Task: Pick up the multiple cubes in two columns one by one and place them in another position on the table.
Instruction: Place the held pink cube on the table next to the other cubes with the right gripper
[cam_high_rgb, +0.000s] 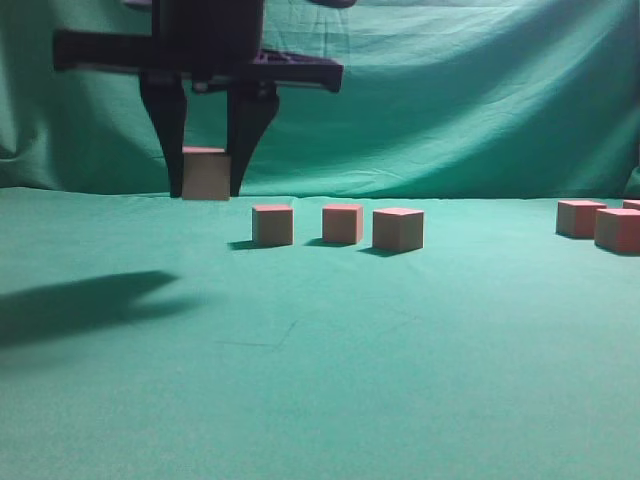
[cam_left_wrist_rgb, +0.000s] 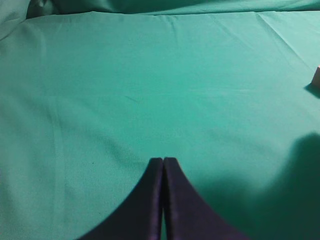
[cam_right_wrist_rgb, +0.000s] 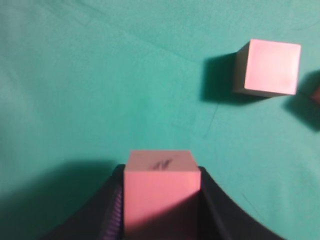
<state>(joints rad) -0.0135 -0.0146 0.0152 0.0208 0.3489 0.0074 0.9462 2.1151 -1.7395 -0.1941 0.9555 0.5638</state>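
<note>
My right gripper (cam_high_rgb: 205, 170) is shut on a pink-tan cube (cam_high_rgb: 206, 174) and holds it at the left of the exterior view, near the back of the green table (cam_high_rgb: 320, 380). The right wrist view shows this cube (cam_right_wrist_rgb: 161, 190) between the jaws (cam_right_wrist_rgb: 161, 200), with a faint dark mark on its top. Three cubes stand in a row at the middle (cam_high_rgb: 272, 224) (cam_high_rgb: 342, 223) (cam_high_rgb: 398, 229). More cubes stand at the right edge (cam_high_rgb: 581, 217) (cam_high_rgb: 618, 229). My left gripper (cam_left_wrist_rgb: 163, 162) is shut and empty over bare cloth.
Another cube (cam_right_wrist_rgb: 270, 67) lies ahead and to the right of the held one. A cube's edge (cam_left_wrist_rgb: 317, 76) shows at the right border of the left wrist view. A draped green backdrop (cam_high_rgb: 450, 100) rises behind the table. An arm's shadow (cam_high_rgb: 80, 300) falls at the left.
</note>
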